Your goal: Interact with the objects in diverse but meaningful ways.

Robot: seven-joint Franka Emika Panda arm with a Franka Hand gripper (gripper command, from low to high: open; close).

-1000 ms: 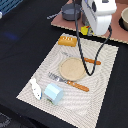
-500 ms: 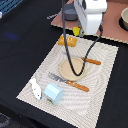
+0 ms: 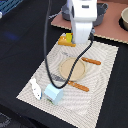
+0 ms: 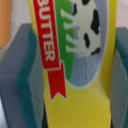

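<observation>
Looking from the exterior view, the white arm hangs over the far edge of the striped mat (image 3: 100, 75) on the table (image 3: 20, 45), its tool hidden low by the yellow packet (image 3: 65, 40). A tan plate (image 3: 71, 69) sits mid-mat, a blue-and-white carton (image 3: 53, 93) and a white piece (image 3: 35, 88) nearer. In the wrist view, the packet (image 4: 75, 65), marked BUTTER with a cow, sits between the grey-green pads (image 4: 22, 75); whether they pinch it I cannot tell.

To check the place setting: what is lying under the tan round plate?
The tan round plate rests on a striped placemat, with the black table around it. The black cable crosses in front. What the plate covers is hidden.
</observation>
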